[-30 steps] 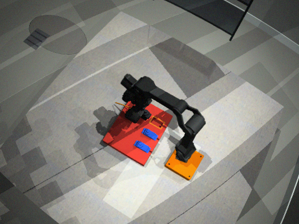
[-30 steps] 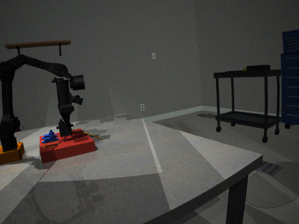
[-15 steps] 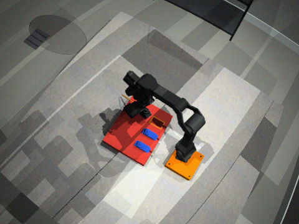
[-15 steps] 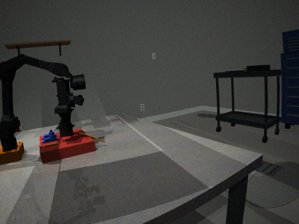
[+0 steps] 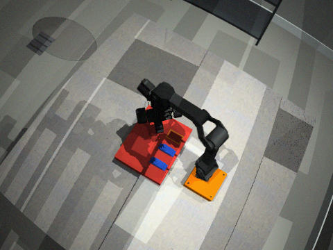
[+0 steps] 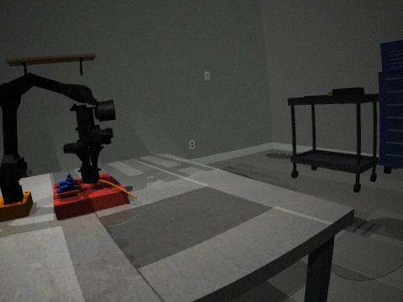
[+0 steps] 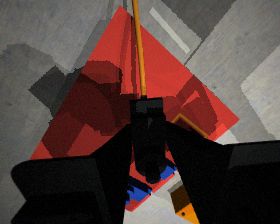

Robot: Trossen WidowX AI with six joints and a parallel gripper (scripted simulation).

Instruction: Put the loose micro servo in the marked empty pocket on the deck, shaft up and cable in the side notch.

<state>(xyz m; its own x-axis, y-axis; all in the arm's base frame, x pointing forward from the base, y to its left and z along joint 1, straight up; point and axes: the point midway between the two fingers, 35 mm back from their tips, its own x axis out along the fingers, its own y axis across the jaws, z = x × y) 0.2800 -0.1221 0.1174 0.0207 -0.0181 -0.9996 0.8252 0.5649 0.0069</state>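
The gripper (image 5: 159, 127) (image 6: 90, 176) (image 7: 148, 132) points down over the red deck (image 5: 130, 153) (image 6: 80, 208) (image 7: 165, 55) and is shut on the black micro servo (image 7: 149, 107). The servo is low at the deck's top; whether it touches cannot be told. Its orange cable (image 6: 119, 187) (image 7: 140, 60) runs away from the arm base and past the deck's edge. The marked empty pocket (image 5: 177, 132) (image 7: 194, 125) has a yellow-orange outline and lies right of the servo in the wrist view. The fingers mostly hide the servo's ears and shaft.
Two blue servos (image 5: 167, 150) (image 5: 159, 163) sit in the deck beside the pocket. The arm stands on an orange base plate (image 5: 202, 188) (image 6: 25, 208) near the deck. A dark cart (image 6: 333, 160) stands beyond the table.
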